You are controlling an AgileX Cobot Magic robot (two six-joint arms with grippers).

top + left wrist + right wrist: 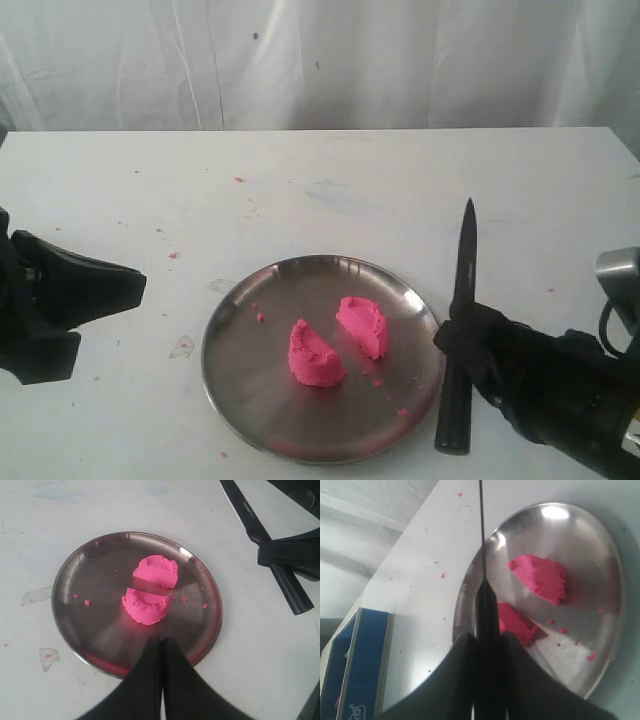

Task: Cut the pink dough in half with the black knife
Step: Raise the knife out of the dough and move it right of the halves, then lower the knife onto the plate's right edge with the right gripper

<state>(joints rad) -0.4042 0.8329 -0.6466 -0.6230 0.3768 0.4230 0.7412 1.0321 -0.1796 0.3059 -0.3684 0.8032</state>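
Note:
The pink dough lies in two half-round pieces on a round steel plate, with a narrow gap between them. The left wrist view shows both halves, and so does the right wrist view. My right gripper is shut on the black knife by its handle, just right of the plate's rim, blade pointing to the far side. From the right wrist the blade runs out from between the fingers. My left gripper is shut and empty, left of the plate; its tips hang short of the plate's rim.
Small pink crumbs lie on the plate and more dot the white table. A blue box stands off to one side in the right wrist view. Scraps of tape stick to the table beside the plate. A white curtain hangs behind.

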